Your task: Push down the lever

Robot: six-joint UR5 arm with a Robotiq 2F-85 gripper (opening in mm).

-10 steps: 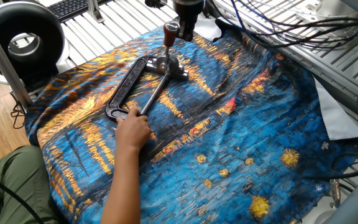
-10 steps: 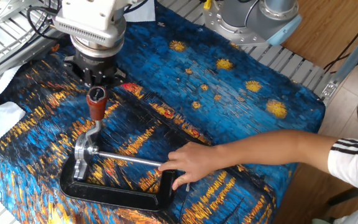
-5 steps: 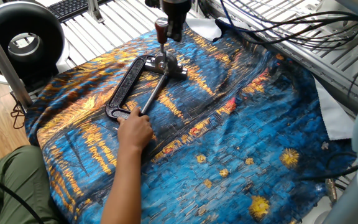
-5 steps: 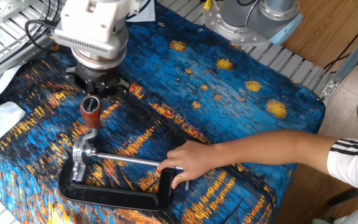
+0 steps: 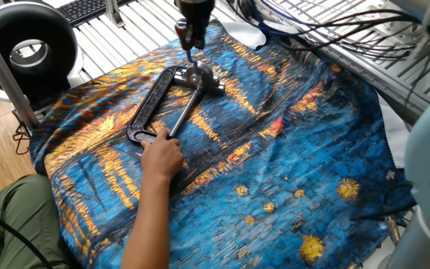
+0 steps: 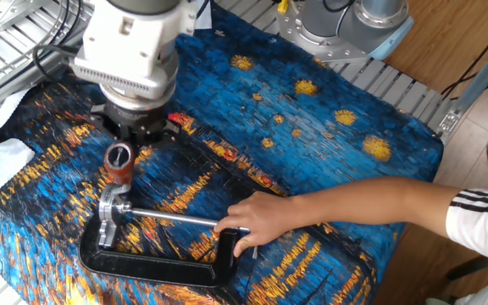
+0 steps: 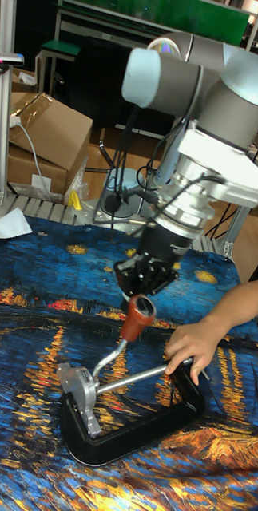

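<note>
Gripper point(image 7: 144, 283): black two-finger unit on a white and grey wrist, pointing down, sitting directly against the side of the lever's knob. Fingers are bunched close together; they do not clasp the knob but only bear on it.

Lever point(image 7: 122, 335): thin bent metal arm ending in a reddish-brown rounded knob point(image 6: 119, 161), rising at a tilt from the silver head point(image 7: 79, 391) of the clamp. Knob lies just beside the gripper's fingers.

Clamp frame point(image 6: 155, 264): black, curved, lying flat on the cloth. A long steel rod point(image 6: 176, 219) runs from the silver head across the opening of the frame.

Hand point(image 6: 257, 222): a person's hand, resting on the far end of the frame, where the rod meets it. Sleeve with black and white stripes in the other fixed view; green trousers in one fixed view.

Tablecloth point(image 6: 312, 127): blue with yellow and orange brush-stroke pattern, covering the table.

Surroundings: cardboard boxes point(image 7: 45, 132) in the tall fixed view; black round fan point(image 5: 25, 45) and keyboard point(image 5: 84, 9) at the table edge. No legible writing or brand on any item.
</note>
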